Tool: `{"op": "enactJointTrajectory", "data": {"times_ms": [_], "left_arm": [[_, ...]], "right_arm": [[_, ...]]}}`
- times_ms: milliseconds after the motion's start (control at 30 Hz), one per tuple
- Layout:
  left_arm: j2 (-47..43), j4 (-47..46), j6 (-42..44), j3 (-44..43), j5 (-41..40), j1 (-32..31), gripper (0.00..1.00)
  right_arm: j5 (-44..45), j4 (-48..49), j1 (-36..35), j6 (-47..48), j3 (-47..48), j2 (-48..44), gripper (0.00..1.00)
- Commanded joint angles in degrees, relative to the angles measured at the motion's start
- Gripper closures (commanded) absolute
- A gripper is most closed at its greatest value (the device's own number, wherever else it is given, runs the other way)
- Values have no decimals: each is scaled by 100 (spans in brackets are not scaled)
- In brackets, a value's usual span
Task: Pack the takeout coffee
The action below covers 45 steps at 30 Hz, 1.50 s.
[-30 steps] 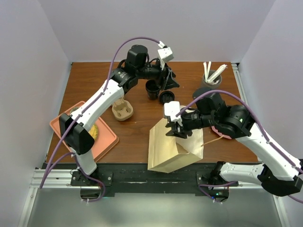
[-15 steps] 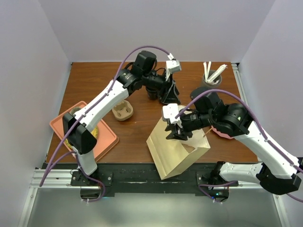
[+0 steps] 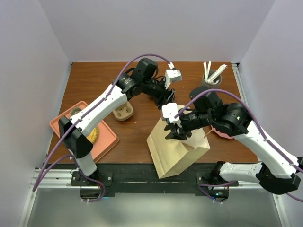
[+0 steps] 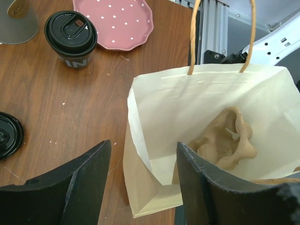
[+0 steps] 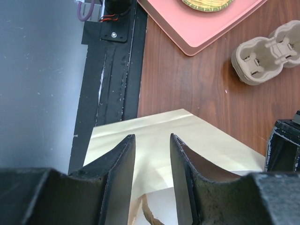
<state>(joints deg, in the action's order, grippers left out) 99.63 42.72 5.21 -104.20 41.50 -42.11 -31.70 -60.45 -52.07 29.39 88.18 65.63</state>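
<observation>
The takeout coffee (image 4: 71, 37), a black cup with a black sip lid, stands upright on the wood beside a pink dotted plate (image 4: 117, 21). It shows only in the left wrist view. The paper bag (image 3: 177, 151) stands upright with its mouth open and a crumpled brown thing (image 4: 229, 140) inside. My left gripper (image 3: 164, 100) hangs open over the bag's far corner (image 4: 140, 206), with nothing held. My right gripper (image 3: 173, 134) sits at the bag's rim. Its jaws stand slightly apart, and the bag's wall (image 5: 206, 140) shows between them.
A loose black lid (image 4: 7, 136) lies left of the bag. A pulp cup carrier (image 3: 122, 111) sits near the orange tray (image 3: 106, 142) at the left. A grey utensil holder (image 3: 211, 75) stands at the far right. The black rail (image 5: 112, 70) runs along the near edge.
The bag shifted a little at my right gripper. My left arm swung from the far cup area toward me, and its open gripper now hangs over the bag.
</observation>
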Motion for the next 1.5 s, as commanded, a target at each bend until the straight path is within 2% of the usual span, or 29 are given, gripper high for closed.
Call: {"op": "enactJointTrajectory", "data": {"times_ms": [0,67,100,167,200,267,300,433,500,633,667,800,933,1100,1133,1200,1233,1333,1433,1467], "left_arm": [[100,-176,261,-153,-150,-131,42],[188,-202,357,-310,-168,-166,50],[205,-203,375,-355,-185,-166,60],[232,-246,410,-495,-177,-166,73],[214,-281,419,-522,-186,-166,87],[170,-387,393,-618,-343,-166,100],[136,-431,367,-645,-440,-166,100],[-153,-877,70,-707,-1221,-149,100],[-365,-1194,-116,-462,-1643,-87,100],[-1268,-2545,-695,583,-2347,18,100],[-1402,-2741,-775,1020,-2496,53,100],[-1885,-3506,-1171,1701,-2173,185,100],[-2018,-3692,-1312,2008,-1663,194,100],[-1957,-3683,-1383,1992,-1565,194,100],[-1904,-3666,-1374,1852,-1566,203,86],[-1599,-3317,-1278,1571,-1426,238,67],[-1448,-3114,-1112,1135,-1303,264,58],[-851,-2340,-909,282,-942,326,51],[-533,-2084,-751,-82,-267,431,45],[-489,-2144,-680,-100,214,458,44]], "right_arm": [[-99,296,-22,14,76,-15,60],[-64,305,-13,6,76,-15,60],[-21,314,-13,6,76,-23,60],[58,331,-13,-47,76,-23,59],[181,349,-13,-73,76,-23,59],[427,428,-13,-231,76,-85,57],[724,498,-13,-293,76,-120,56],[1577,744,-13,-881,94,-401,49],[1859,806,-13,-1294,77,-620,45],[2203,1035,-22,-2197,-99,-1025,34],[2273,1026,-13,-2322,-169,-1078,27],[2466,685,-13,-2543,-275,-1149,22],[2941,665,-13,-2517,-319,-1201,22],[2390,824,-13,-1999,-381,-1237,25],[2284,815,-13,-1772,-346,-1184,27],[1968,815,-13,-1560,-346,-1166,28],[1540,824,-13,-1280,-372,-1157,29],[906,850,-13,-892,-398,-1096,32],[482,447,-13,-524,-127,-693,34],[142,315,-22,-417,-56,-465,34]]}}
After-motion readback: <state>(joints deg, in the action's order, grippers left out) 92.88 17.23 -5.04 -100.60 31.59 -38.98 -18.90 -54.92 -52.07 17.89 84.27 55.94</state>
